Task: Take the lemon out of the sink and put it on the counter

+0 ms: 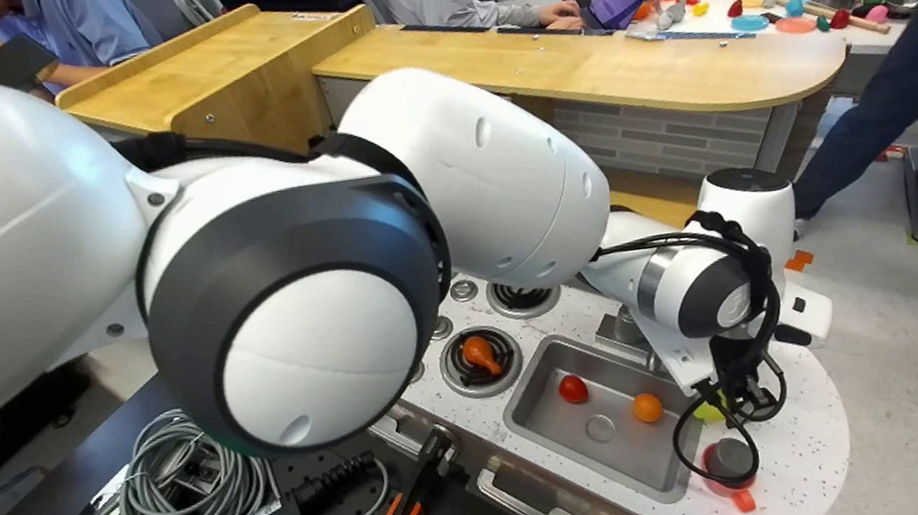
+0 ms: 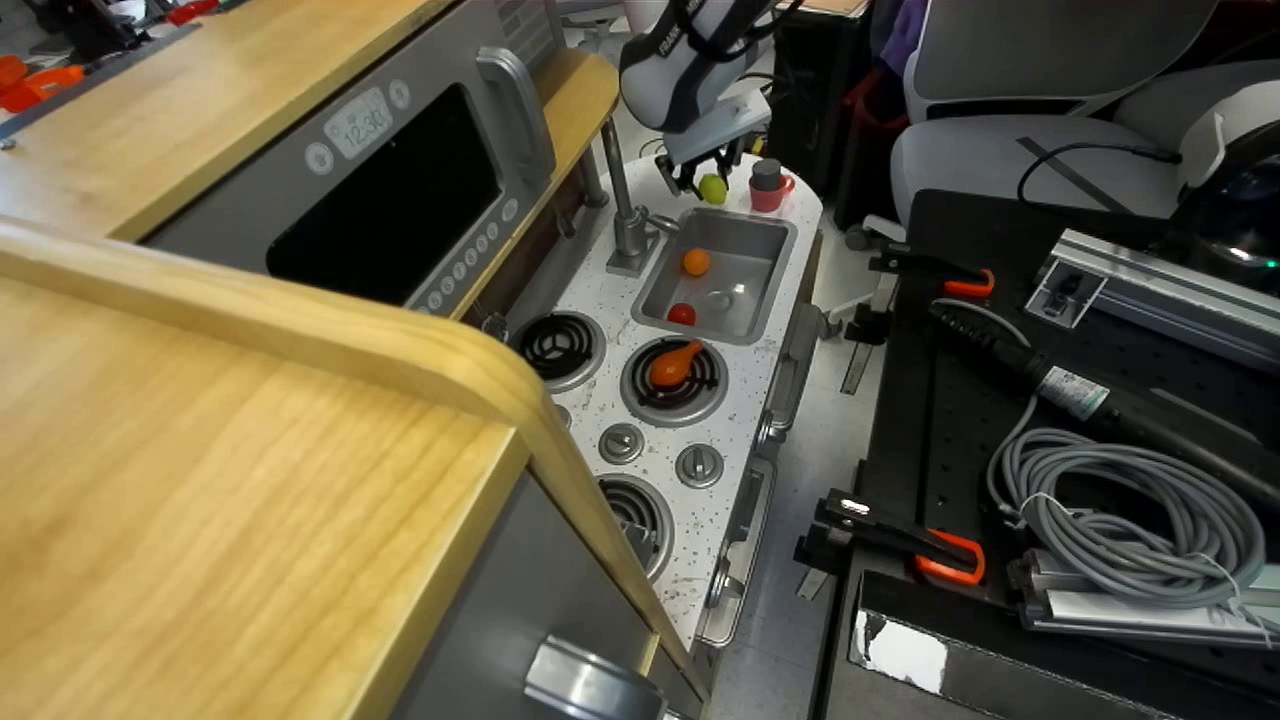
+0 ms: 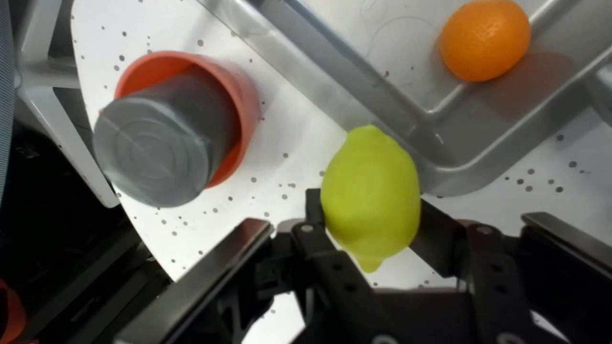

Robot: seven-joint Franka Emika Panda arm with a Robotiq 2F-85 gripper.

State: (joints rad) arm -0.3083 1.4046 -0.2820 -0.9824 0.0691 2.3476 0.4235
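Yellow-green and smooth, the lemon (image 3: 370, 191) sits between the fingers (image 3: 313, 205) of my tool (image 3: 370, 217), pinched from both sides. I have it at a rounded corner of the sink (image 3: 306, 74), where in an exterior view it shows past the far rim against the white speckled desk (image 3: 296, 129); whether it touches anything beneath, I cannot tell. Near it on the desk stands a red cup (image 3: 246, 95) with a grey cup (image 3: 153, 148) set inside, closed end showing. In the sink lie an orange (image 3: 485, 40), toward that same corner, and a red ball (image 1: 573, 389) farther off. Past the sink, in both exterior views, an orange drumstick-shaped piece (image 2: 674, 367) rests on a burner (image 2: 685, 412).
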